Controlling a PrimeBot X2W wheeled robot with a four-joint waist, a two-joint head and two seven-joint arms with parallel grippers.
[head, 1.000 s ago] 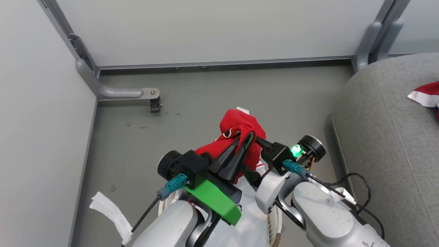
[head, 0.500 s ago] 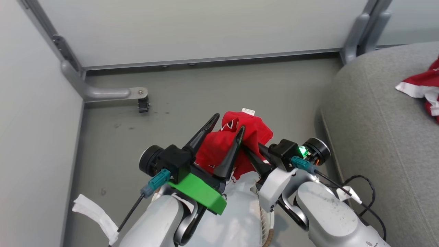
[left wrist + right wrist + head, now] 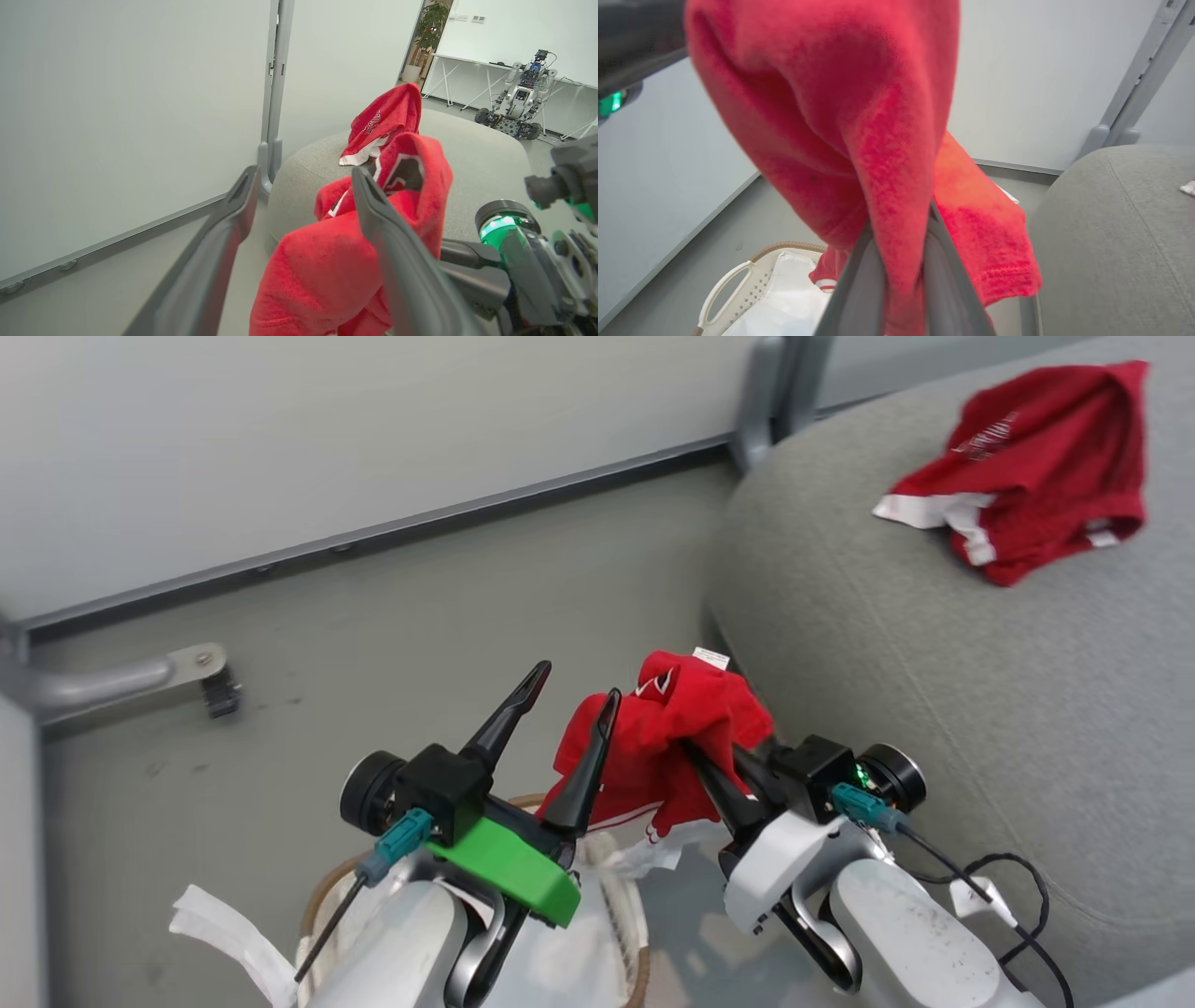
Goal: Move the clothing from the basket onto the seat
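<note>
Right gripper [image 3: 695, 751] is pinched tight on a crumpled red soft-fabric jersey with white trim [image 3: 691, 719], lifted clear of the oval white perforated plastic basket [image 3: 784, 246], near the large grey woven-fabric sofa [image 3: 887, 644]. Left gripper [image 3: 577, 681] gapes wide, empty. Judged mid-carry: next, swing over the cushion, then release.

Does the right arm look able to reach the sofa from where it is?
Likely yes. The right claw, shut on a jersey, hangs just beside the sofa with nothing between them; the open left claw sits on the far side.
</note>
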